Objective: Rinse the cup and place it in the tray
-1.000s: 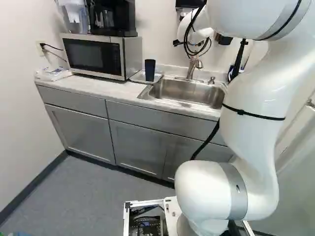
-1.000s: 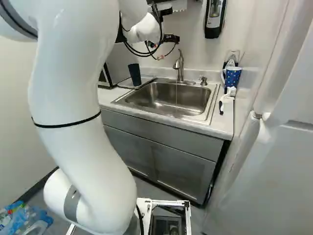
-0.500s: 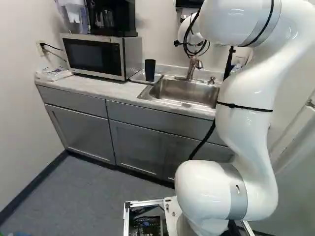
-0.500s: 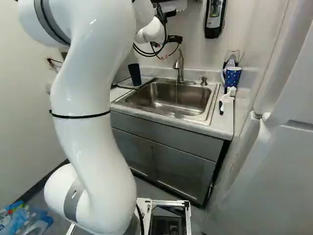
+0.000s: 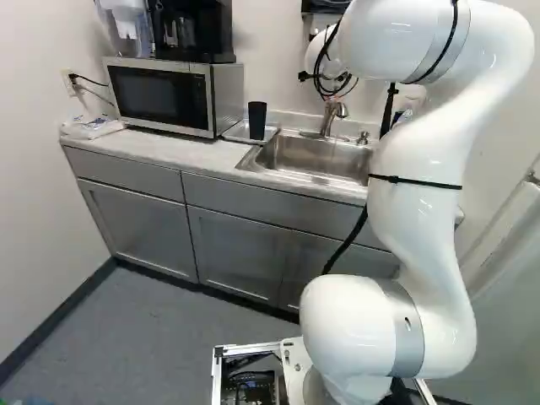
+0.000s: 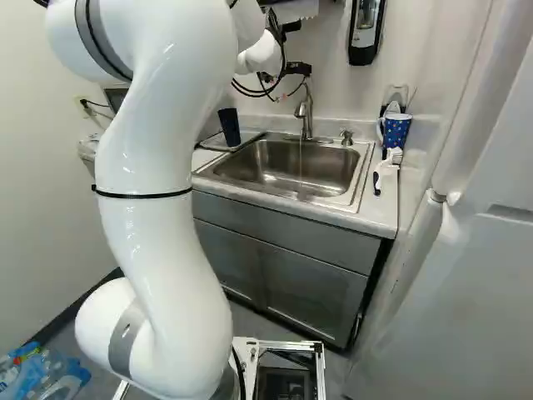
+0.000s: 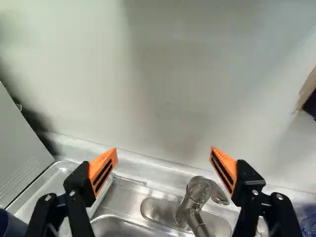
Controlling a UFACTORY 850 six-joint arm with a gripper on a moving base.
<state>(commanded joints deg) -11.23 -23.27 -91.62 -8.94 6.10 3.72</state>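
1 pitcher (image 5: 126, 29), 1 coffee maker (image 5: 207, 32) atop microwave (image 5: 159, 94).

The white arm (image 5: 418, 224) bends high and reaches ahead, its jaws spread wide apart.

Ahead of me a counter (image 5: 173, 154) runs above the cabinets (image 5: 135, 228). At its left I have the microwave (image 5: 160, 94), with a pitcher (image 5: 126, 29) and, right of that, a coffee maker (image 5: 202, 32) on top. Right of the microwave lies the tray (image 5: 237, 133), the cup (image 5: 256, 120) in it. Next comes the sink (image 6: 287, 167), faucet (image 6: 306, 117) behind, soap pump (image 6: 346, 138) right of the faucet. A mug (image 6: 396, 131) stands right of the sink, a brush (image 6: 387, 166) before it.
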